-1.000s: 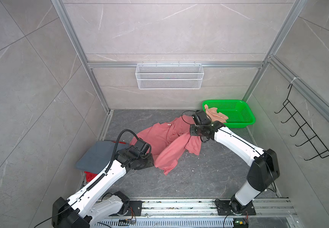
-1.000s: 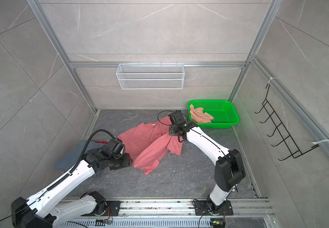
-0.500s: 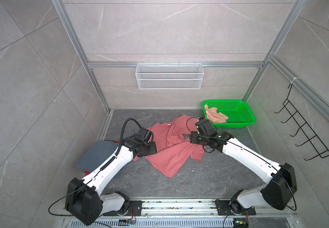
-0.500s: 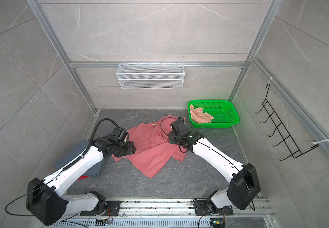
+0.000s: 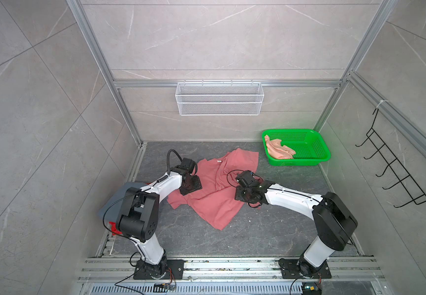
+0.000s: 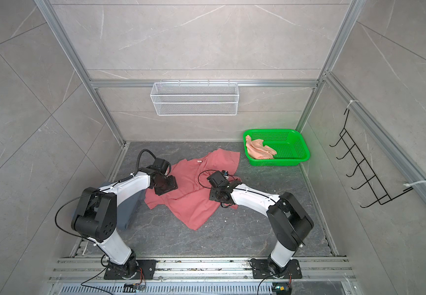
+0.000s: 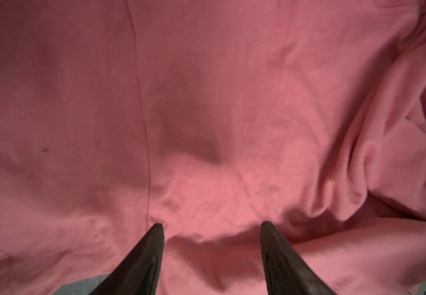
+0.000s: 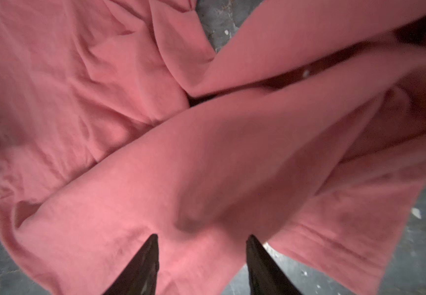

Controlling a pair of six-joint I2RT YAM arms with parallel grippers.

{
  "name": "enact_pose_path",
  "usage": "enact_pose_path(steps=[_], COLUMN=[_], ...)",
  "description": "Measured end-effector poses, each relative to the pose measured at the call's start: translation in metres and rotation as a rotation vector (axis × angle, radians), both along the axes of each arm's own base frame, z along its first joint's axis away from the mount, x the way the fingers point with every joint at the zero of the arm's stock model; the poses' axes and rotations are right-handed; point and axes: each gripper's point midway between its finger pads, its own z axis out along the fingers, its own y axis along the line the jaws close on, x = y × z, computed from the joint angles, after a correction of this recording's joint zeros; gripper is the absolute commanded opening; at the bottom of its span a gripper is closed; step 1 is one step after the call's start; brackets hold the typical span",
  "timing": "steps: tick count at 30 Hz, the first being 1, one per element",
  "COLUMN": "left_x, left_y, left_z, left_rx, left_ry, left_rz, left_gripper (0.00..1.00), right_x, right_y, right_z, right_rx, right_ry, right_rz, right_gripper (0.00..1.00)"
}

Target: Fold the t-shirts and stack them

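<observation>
Fingers point(image 7: 153, 255) of the left gripper point(image 7: 211, 227), black and tapered, stand spread with their tips close on the coral pink soft cloth t-shirt point(image 5: 214, 201), pinching nothing. They are probably placed to smooth or pick a seam. On the right gripper point(image 8: 201, 237) the fingers point(image 8: 145, 263) are likewise apart, over a loose diagonal fold. Matte and creased, that shirt sprawls across the middle of the dark grey marbled tabletop point(image 5: 258, 229). At the left edge lies a slate grey-blue folded shirt point(image 5: 114, 201), with a bright red shirt point(image 5: 113, 228) peeking out beside it. At the far right corner a pale peach shirt point(image 5: 278, 150) is bunched in the green plastic mesh basket point(image 5: 324, 153), presumably waiting.
</observation>
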Motion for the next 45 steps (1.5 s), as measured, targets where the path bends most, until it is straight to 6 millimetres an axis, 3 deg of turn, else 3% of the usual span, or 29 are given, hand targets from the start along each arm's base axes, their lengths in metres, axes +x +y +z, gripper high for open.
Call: enact_pose_path(steps=[4,9,19,22,27,30,32,37,42,45], left_x=[-0.004,-0.017,-0.028,-0.039,-0.079,-0.097,-0.106,-0.122,-0.114,-0.121], left_y=[0.002,0.006,0.006,-0.009,-0.061,-0.081,-0.081,-0.056,-0.037,-0.016], left_z=[-0.010,-0.028,-0.033,-0.030,-0.025,-0.021,-0.021,-0.009,0.034,0.038], left_rx=[-0.003,-0.001,-0.139,-0.216,-0.333,-0.378,-0.373,-0.260,-0.216,-0.179], left_ry=[0.013,0.046,-0.067,-0.114,-0.085,-0.042,-0.013,0.025,-0.066,-0.071], left_rz=[0.004,0.025,0.137,0.158,0.100,0.081,0.087,0.108,0.104,0.129], left_gripper=[0.63,0.63,0.60,0.60,0.60,0.60,0.61,0.61,0.62,0.62], right_x=[0.008,0.028,0.096,0.124,0.172,0.191,0.193,0.183,0.138,0.113], right_y=[0.007,0.021,0.036,0.055,0.110,0.133,0.136,0.125,0.074,0.032], right_z=[-0.014,-0.016,-0.023,-0.017,-0.002,0.010,0.018,0.041,0.068,0.074], right_rx=[-0.015,-0.013,0.017,0.055,0.163,0.202,0.200,0.158,0.092,0.105], right_ry=[0.018,0.006,-0.008,-0.033,-0.094,-0.130,-0.142,-0.170,-0.161,-0.152], right_rz=[-0.004,-0.003,-0.028,-0.003,0.097,0.146,0.169,0.206,0.172,0.107], right_gripper=[0.56,0.56,0.55,0.55,0.53,0.54,0.54,0.58,0.62,0.65])
